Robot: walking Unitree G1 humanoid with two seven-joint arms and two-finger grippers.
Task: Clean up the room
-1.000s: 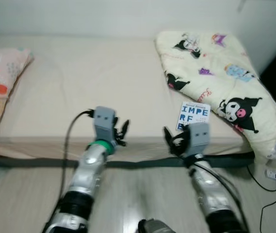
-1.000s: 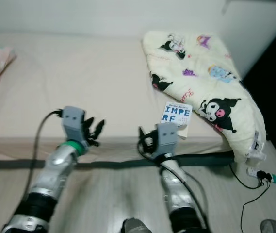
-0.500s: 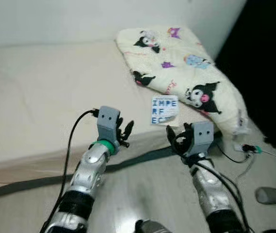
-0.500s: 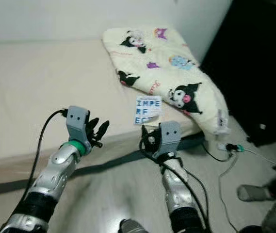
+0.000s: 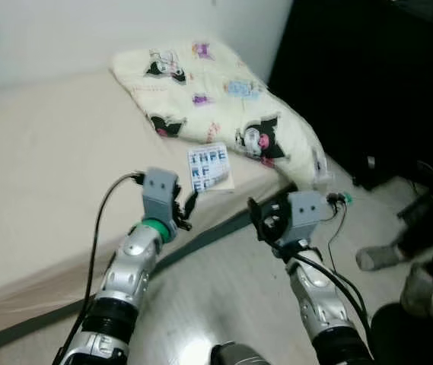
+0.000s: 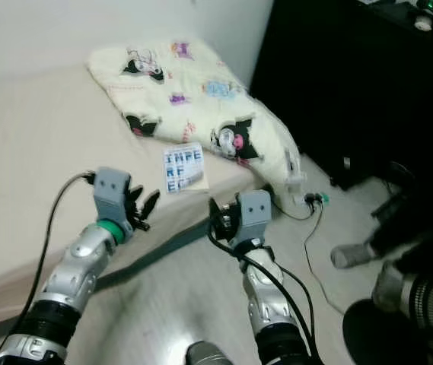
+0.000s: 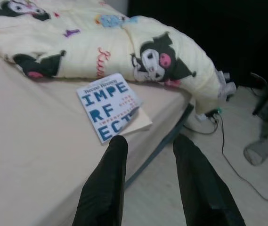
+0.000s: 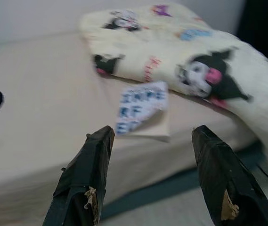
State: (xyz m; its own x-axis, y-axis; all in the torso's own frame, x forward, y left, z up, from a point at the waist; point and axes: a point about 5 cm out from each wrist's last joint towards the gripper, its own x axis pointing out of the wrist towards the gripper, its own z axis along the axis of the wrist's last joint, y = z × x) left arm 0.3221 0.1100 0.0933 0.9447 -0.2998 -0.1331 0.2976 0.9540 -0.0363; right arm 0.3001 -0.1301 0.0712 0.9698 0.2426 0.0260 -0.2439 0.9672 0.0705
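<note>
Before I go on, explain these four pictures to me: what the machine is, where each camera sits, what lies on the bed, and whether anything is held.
This is a humanoid robot standing at a bed. The two wide pictures come from a pair of cameras on its head, looking down over its silver arms. The other two come from cameras on its wrists, each looking along that arm's two black fingers. On the bed lie a cream blanket printed with cartoon figures and, beside it near the bed's edge, a book with big blue letters on its cover. A cable lies on the floor by the bed's corner. The left gripper and the right gripper are both open and hold nothing; both wrist views look toward the book.
</note>
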